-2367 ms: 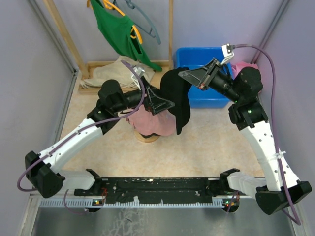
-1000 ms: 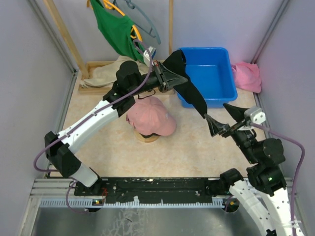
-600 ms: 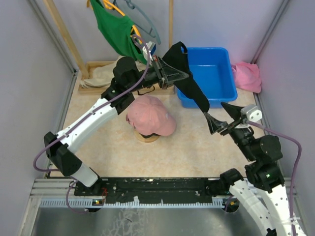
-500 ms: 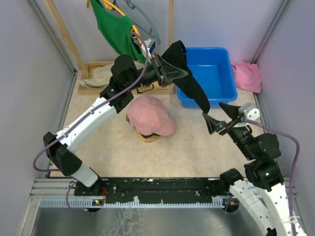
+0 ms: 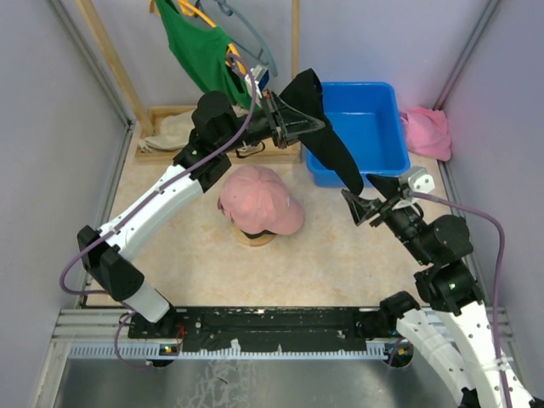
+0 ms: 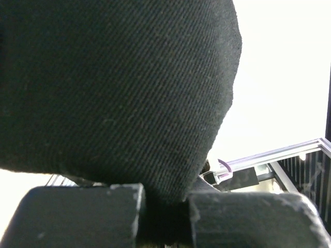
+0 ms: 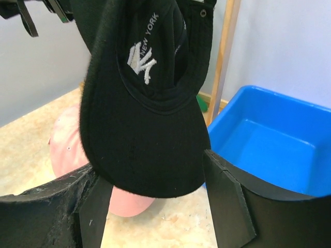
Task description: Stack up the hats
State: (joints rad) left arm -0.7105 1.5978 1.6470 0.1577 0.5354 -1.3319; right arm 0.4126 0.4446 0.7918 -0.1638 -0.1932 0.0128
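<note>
Cap's (image 7: 147,129) brim between right gripper's (image 7: 152,178) jaws

left arm (image 5: 161,204): base at near left, elbow bent, forearm reaching up toward the far centre. left gripper (image 5: 316,127): raised, jaws pressed together on a fold of the black cap (image 5: 330,149). right arm (image 5: 446,285): rising from near right, wrist angled up and leftward. right gripper (image 5: 359,201): jaws parted, one finger either side of the cap's brim; contact cannot be told.
</note>
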